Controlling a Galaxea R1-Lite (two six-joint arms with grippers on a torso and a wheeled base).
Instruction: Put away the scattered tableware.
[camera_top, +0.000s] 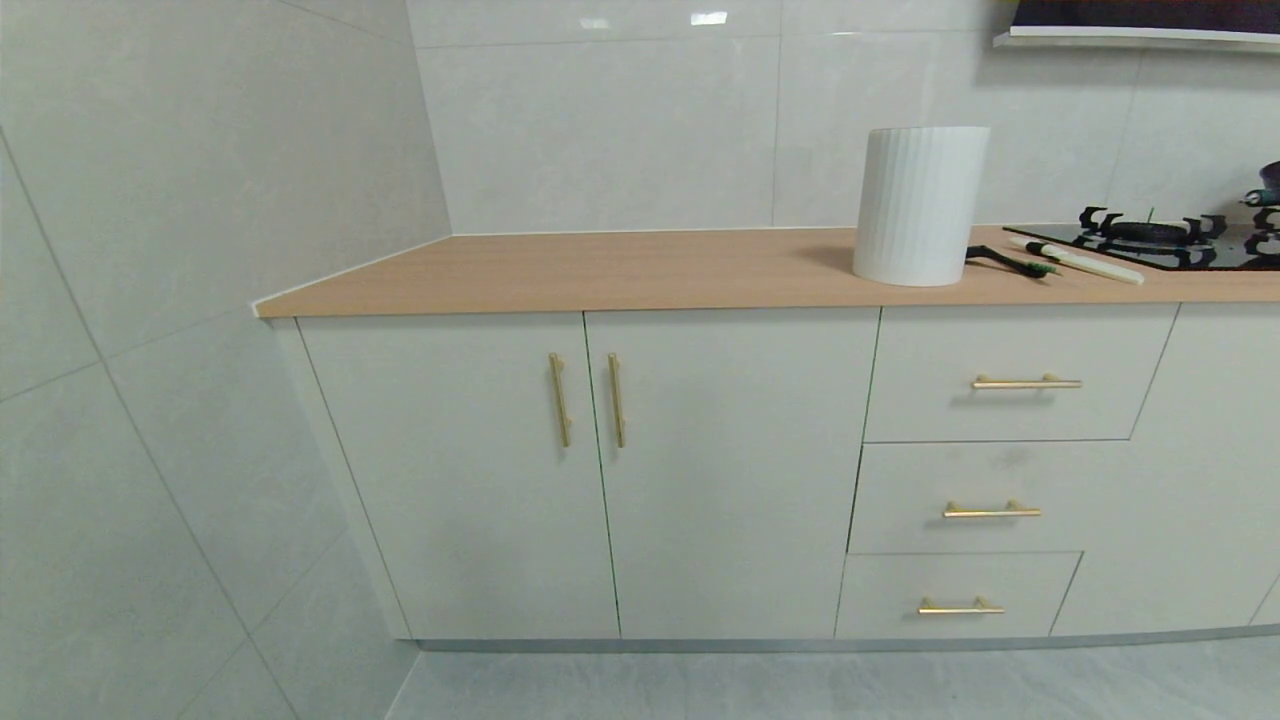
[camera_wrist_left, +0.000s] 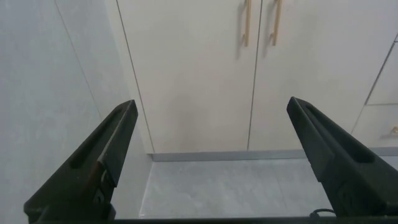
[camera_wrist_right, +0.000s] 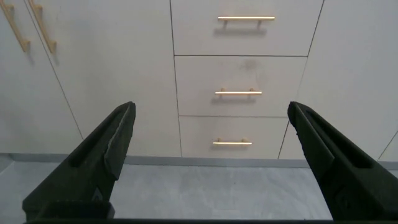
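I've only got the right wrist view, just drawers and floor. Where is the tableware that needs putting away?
Observer: Two pieces lie side by side on the wooden countertop, above the drawers: a dark-handled utensil and a pale-handled utensil.
Operator: Anything near them?
Observer: A white ribbed container stands upright just to their left, and the dark handle's end runs up to it.
Operator: And the left arm?
Observer: The left gripper is open, low down, facing the double cupboard doors.
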